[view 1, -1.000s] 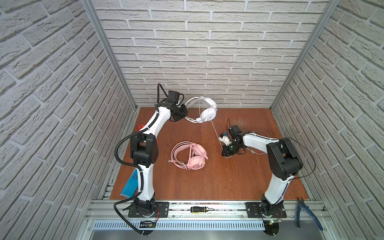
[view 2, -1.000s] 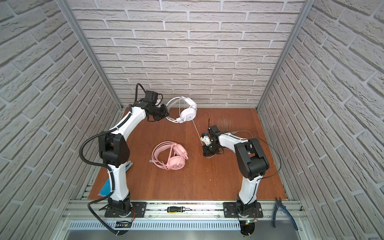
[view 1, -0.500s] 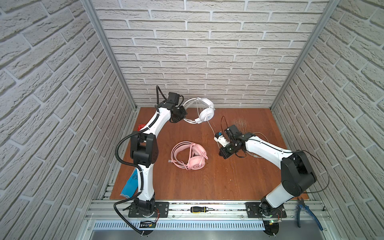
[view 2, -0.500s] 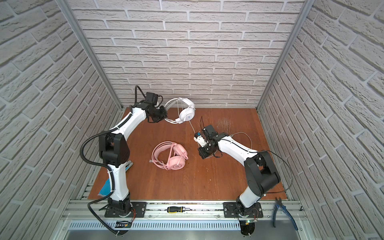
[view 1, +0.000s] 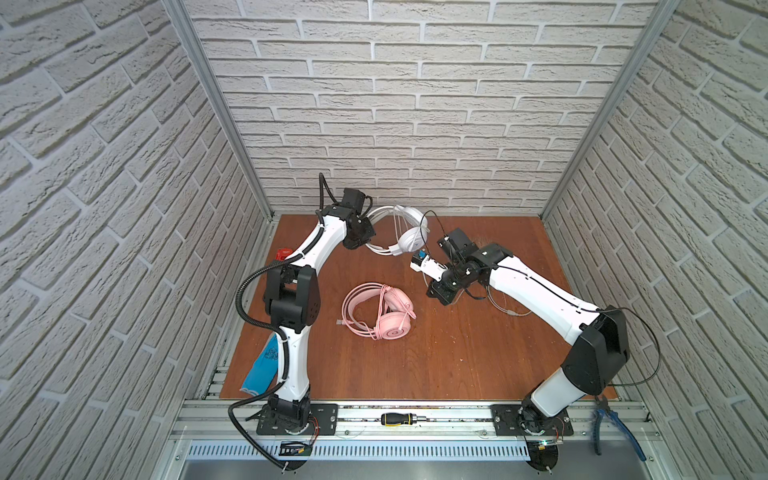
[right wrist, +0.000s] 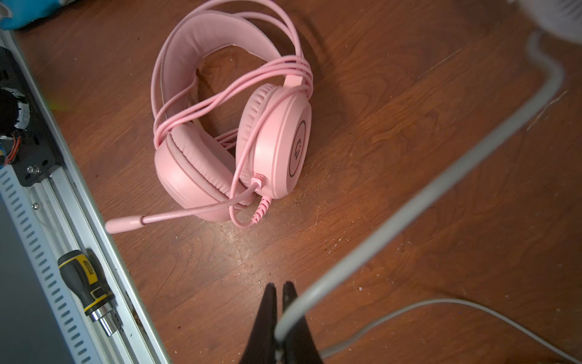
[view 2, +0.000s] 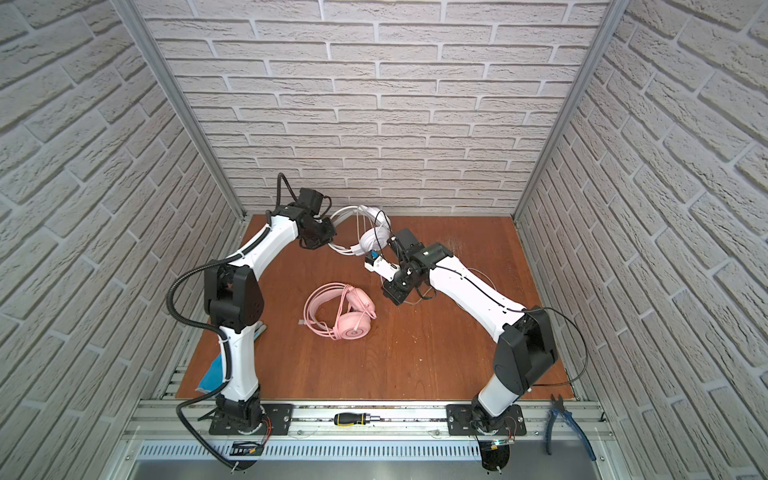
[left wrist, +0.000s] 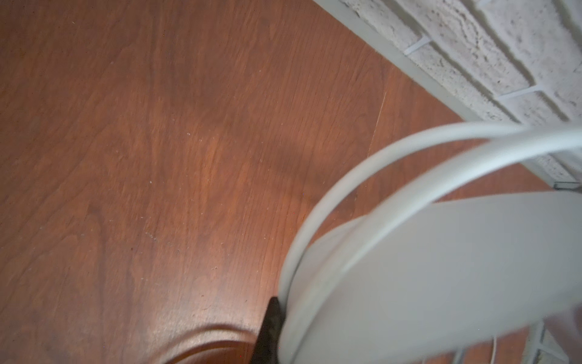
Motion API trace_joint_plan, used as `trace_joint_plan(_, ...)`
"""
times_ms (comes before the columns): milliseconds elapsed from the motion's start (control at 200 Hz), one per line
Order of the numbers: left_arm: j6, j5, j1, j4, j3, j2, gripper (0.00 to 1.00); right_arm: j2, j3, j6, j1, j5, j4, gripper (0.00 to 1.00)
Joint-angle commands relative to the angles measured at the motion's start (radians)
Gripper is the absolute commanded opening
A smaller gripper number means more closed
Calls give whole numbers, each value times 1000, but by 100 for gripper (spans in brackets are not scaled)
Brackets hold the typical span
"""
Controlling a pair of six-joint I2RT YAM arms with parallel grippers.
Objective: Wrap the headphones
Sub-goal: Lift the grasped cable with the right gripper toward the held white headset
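The white headphones (view 1: 409,239) (view 2: 370,242) hang above the back of the table. My left gripper (view 1: 366,240) (view 2: 331,240) is shut on their headband (left wrist: 425,271); one black finger (left wrist: 270,327) shows beside it. Their thin white cable (right wrist: 409,208) runs down to my right gripper (view 1: 440,293) (view 2: 395,296) (right wrist: 280,288), which is shut on it just behind the fingertips. The pink headphones (view 1: 380,309) (view 2: 340,309) (right wrist: 252,126) lie on the table's middle with their cable wound around the headband and earcups.
The rest of the white cable (view 1: 507,307) lies loose under the right arm. A screwdriver (view 1: 401,419) (right wrist: 85,283) rests on the front rail, blue pliers (view 1: 615,428) at the front right. A blue cloth (view 1: 262,370) and a red object (view 1: 284,253) lie at the left edge.
My right arm has stretched out, its elbow swinging to the front right, and its gripper has shifted slightly left with the cable. The left gripper with the white headphones has barely moved.
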Motion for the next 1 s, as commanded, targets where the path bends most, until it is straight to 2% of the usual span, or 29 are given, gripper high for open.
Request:
trace_joint_plan(0,27,-40,-21,-2,42,-3,0,39,94,-63,12,-5,-115,5)
trace_joint_plan(165,27,-37,-32,-12,48,3,0,71,182,-110,20,-74,-158,5)
trace_joint_plan(270,20,-13,-32,-1,57,5,0,87,202,-114,30,-72,-177,5)
trace_joint_plan(505,-7,-12,-18,4,63,-7,0,46,121,-76,31,-105,-176,5)
trace_joint_plan(630,-76,55,-1,103,-1,-32,0,35,74,-57,39,-132,-191,5)
trace_joint_plan(750,-95,72,0,129,7,-41,0,9,8,-45,51,-121,-162,5)
trace_joint_plan(995,-84,28,11,91,33,-46,0,23,-17,-40,80,-140,-140,5)
